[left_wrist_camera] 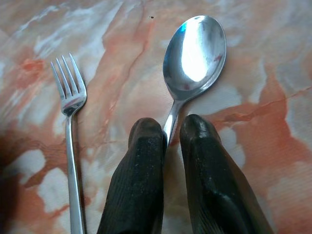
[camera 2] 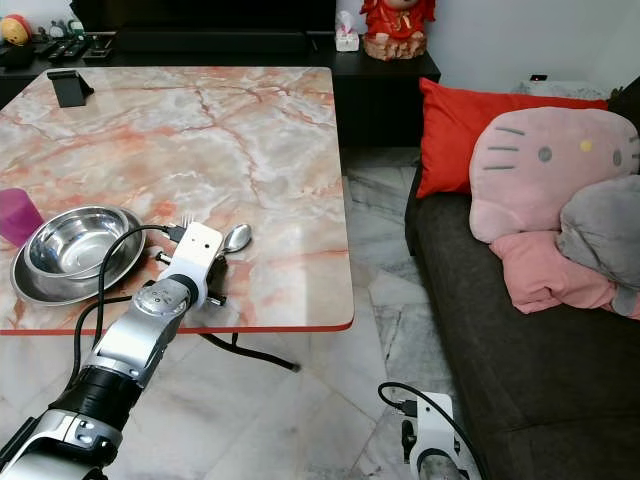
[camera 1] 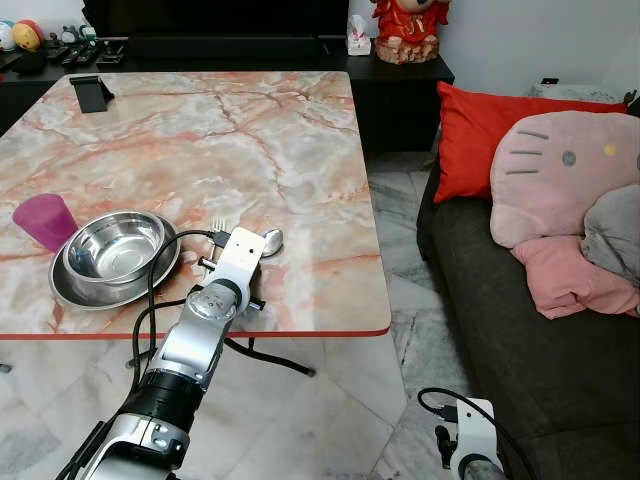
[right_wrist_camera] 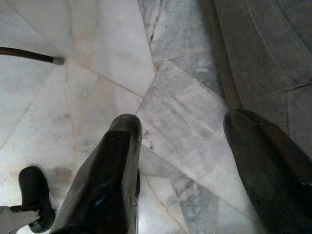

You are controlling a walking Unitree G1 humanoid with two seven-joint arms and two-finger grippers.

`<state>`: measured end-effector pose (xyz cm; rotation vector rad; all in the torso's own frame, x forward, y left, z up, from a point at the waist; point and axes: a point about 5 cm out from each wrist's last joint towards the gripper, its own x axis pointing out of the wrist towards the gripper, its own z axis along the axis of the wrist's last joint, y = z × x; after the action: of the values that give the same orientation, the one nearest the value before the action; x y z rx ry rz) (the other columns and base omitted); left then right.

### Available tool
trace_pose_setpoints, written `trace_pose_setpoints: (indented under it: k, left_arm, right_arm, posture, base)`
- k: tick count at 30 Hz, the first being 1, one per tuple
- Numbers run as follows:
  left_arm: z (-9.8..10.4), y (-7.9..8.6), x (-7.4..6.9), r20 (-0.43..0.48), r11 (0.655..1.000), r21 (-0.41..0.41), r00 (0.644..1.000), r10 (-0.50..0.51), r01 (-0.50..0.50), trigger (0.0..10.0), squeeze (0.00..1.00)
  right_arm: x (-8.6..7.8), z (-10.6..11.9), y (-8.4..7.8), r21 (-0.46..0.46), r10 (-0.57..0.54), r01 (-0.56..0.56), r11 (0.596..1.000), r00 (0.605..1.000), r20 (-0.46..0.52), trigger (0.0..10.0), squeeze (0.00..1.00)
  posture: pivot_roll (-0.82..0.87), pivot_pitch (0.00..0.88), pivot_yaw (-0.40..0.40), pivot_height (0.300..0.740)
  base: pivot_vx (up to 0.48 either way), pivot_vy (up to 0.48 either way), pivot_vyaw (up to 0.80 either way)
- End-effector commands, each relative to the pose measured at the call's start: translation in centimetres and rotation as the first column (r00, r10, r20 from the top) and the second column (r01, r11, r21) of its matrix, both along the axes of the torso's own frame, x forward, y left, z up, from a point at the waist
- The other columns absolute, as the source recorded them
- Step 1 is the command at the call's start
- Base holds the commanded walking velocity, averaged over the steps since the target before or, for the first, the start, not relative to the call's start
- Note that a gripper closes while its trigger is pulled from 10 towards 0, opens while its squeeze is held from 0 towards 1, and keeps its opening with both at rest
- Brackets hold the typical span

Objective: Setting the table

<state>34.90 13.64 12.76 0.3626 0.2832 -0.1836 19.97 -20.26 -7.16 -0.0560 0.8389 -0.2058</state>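
Left gripper (left_wrist_camera: 171, 132) open over the spoon (left_wrist_camera: 195, 51) handle at the table's (camera 1: 250, 130) near edge, bowl of the spoon pointing to 12 o'clock. Fork (left_wrist_camera: 70, 126) lies parallel just beside it, at its 9 o'clock. Steel bowl (camera 1: 112, 245) on plate (camera 1: 70, 290) further toward 9, purple cup (camera 1: 44, 220) beyond. Right gripper (right_wrist_camera: 190, 146) spread wide, idle over marble floor (right_wrist_camera: 97, 44) beside the sofa (camera 1: 520, 330).

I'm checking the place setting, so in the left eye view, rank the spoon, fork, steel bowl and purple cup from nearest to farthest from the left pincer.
1. Spoon: its handle sits between the left pincer's fingers.
2. Fork: lying just beside the spoon, on the bowl's side.
3. Steel bowl: on its plate, farther toward the robot's left.
4. Purple cup: beyond the bowl, by the table's left edge.
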Motion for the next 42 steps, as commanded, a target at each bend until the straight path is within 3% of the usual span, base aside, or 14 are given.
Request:
trace_pose_setpoints:
  k: [1,9,19,20,24,27,31,32,37,38,42]
  left_arm:
    - [0.4,-0.1,0.0,0.006,0.999,-0.047,1.0,-0.002,0.003,10.0,0.0]
    - [3.1,-0.1,0.3,0.039,0.982,-0.189,0.999,-0.021,0.028,10.0,0.0]
    - [4.4,0.1,0.7,0.023,0.939,-0.337,0.998,-0.058,0.062,10.0,0.0]
    - [4.4,0.1,0.7,0.02,0.938,-0.34,0.998,-0.063,0.066,10.0,0.0]
    - [4.3,-0.1,0.5,0.013,0.936,-0.248,0.967,-0.256,0.251,10.0,0.0]
    - [4.6,0.3,0.6,0.014,0.935,-0.227,0.961,-0.276,0.272,10.0,0.0]
    - [4.9,1.3,0.6,0.02,0.902,-0.153,0.914,-0.405,0.403,10.0,0.0]
    - [4.8,1.5,0.6,0.017,0.9,-0.132,0.909,-0.417,0.416,10.0,0.0]
    - [5.4,3.1,1.5,0.035,0.916,-0.177,0.933,-0.36,0.36,10.0,0.0]
    - [5.7,3.5,1.7,0.056,0.903,-0.212,0.927,-0.371,0.374,10.0,0.0]
    - [5.3,3.9,1.8,0.03,0.9,-0.193,0.919,-0.393,0.391,10.0,0.0]
  right_arm:
    - [-0.2,-0.2,0.0,-0.003,0.001,-0.001,1.0,1.0,-0.022,10.0,0.0]
    - [-0.2,-0.2,0.0,-0.005,0.003,-0.004,1.0,1.0,-0.026,10.0,0.0]
    - [-0.2,-0.2,0.1,-0.002,0.001,-0.001,1.0,1.0,-0.027,10.0,0.0]
    - [-0.2,-0.2,0.1,-0.002,0.001,-0.001,1.0,1.0,-0.027,10.0,0.0]
    - [-0.3,-0.3,0.0,-0.002,-0.002,0.002,1.0,1.0,-0.03,10.0,0.0]
    - [-0.4,-0.3,0.0,-0.002,-0.004,0.003,1.0,1.0,-0.031,10.0,0.0]
    - [-0.4,-0.3,0.1,-0.001,-0.004,0.004,1.0,1.0,-0.031,10.0,0.0]
    - [-0.4,-0.3,0.1,-0.001,-0.004,0.004,1.0,1.0,-0.031,10.0,0.0]
    - [-0.4,-0.3,0.1,-0.001,-0.005,0.005,1.0,1.0,-0.031,10.0,0.0]
    - [-0.4,-0.3,0.1,-0.002,-0.005,0.005,1.0,0.999,-0.031,10.0,0.0]
    - [-0.4,-0.3,0.1,0.0,-0.009,0.009,1.0,1.0,-0.03,10.0,0.0]
  posture:
    - [0.03,0.08,-0.01,0.74]
    - [0.03,0.075,-0.01,0.74]
    - [0.04,0.085,-0.009,0.74]
    - [0.04,0.085,-0.009,0.74]
    - [0.03,0.088,-0.006,0.74]
    - [0.04,0.09,-0.006,0.74]
    - [0.03,0.092,-0.004,0.74]
    - [0.03,0.092,-0.004,0.74]
    - [0.03,0.092,-0.004,0.74]
    - [0.04,0.094,-0.004,0.74]
    - [0.03,0.097,0.002,0.74]
  base:
    - [0.0,0.0,0.0]
    - [0.0,0.0,0.0]
    - [0.0,0.0,0.0]
    - [0.0,0.0,0.0]
    - [0.0,0.0,0.0]
    - [0.0,0.0,0.0]
    - [0.0,0.0,0.0]
    - [0.0,0.0,0.0]
    - [0.0,0.0,0.0]
    - [0.0,0.0,0.0]
    - [0.0,0.0,0.0]
